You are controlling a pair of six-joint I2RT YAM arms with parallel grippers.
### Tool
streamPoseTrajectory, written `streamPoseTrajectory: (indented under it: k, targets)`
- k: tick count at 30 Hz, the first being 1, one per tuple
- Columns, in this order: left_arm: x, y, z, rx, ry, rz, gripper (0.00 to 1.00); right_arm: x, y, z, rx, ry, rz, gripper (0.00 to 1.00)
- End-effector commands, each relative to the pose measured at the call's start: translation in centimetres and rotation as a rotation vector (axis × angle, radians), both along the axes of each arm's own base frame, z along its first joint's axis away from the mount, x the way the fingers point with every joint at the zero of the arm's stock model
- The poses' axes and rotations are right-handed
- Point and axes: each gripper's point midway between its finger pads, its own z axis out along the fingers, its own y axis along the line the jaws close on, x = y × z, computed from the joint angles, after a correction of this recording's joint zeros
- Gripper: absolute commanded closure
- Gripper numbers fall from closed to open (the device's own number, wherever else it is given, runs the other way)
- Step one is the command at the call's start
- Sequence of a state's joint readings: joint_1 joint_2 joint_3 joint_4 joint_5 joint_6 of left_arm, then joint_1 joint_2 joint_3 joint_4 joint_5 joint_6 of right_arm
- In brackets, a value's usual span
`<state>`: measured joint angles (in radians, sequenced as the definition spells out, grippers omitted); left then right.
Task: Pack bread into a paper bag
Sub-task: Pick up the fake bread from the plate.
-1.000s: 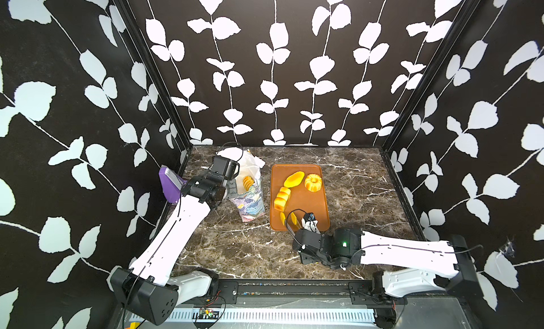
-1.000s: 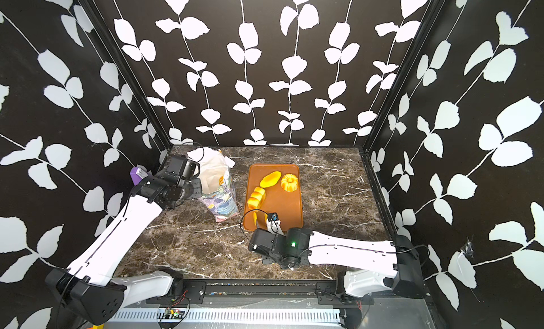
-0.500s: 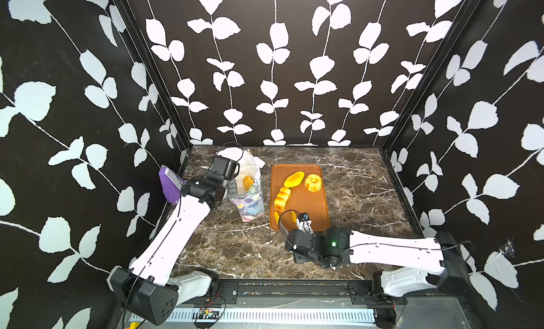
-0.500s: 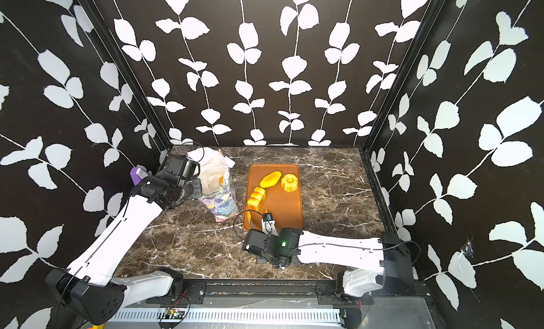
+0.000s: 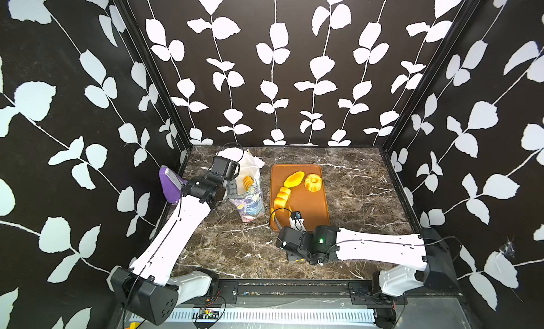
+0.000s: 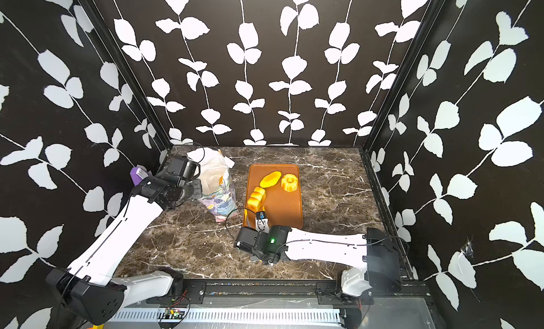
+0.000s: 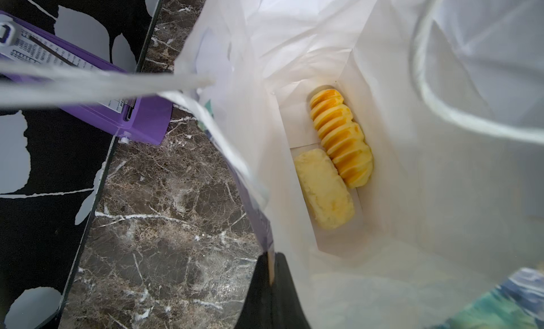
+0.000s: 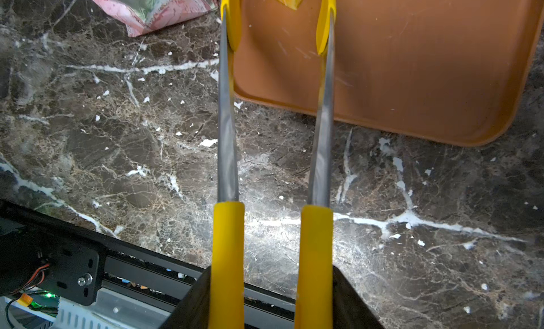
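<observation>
Left wrist view — two loaves [image 7: 341, 139] inside paper bag [image 7: 397, 77]; three pastries [image 5: 313, 182] left on tray [image 5: 318, 206]. I read left jaws pinching bag rim, right jaws gripping tongs [image 8: 226, 136].

Both top views high at front, sharing the whole table [image 5: 235, 248], left wrist close inside paper bag [image 7: 382, 77], right wrist low along tongs [image 8: 226, 151]

Left arm [image 5: 176, 227] outstretched, jaws tight; right arm [image 5: 379, 248] low (forearm nearly flat), jaws half-closed.
</observation>
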<state>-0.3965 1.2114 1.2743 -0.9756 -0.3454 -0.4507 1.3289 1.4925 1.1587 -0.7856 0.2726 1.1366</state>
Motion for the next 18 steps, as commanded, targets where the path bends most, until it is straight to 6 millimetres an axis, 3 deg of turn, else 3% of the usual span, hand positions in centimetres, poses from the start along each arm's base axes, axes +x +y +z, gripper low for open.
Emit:
streamPoseTrajectory:
  k: [1, 18]
  targets:
    - [-0.4, 0.3, -0.5, 0.020, 0.019, -0.006, 1.00, 1.2, 1.5, 1.8, 0.061, -0.041, -0.006, 0.45]
    - [-0.1, 0.3, -1.0, 0.046, 0.041, -0.024, 1.00, 4.4, 2.5, 0.9, 0.057, -0.022, -0.026, 0.47]
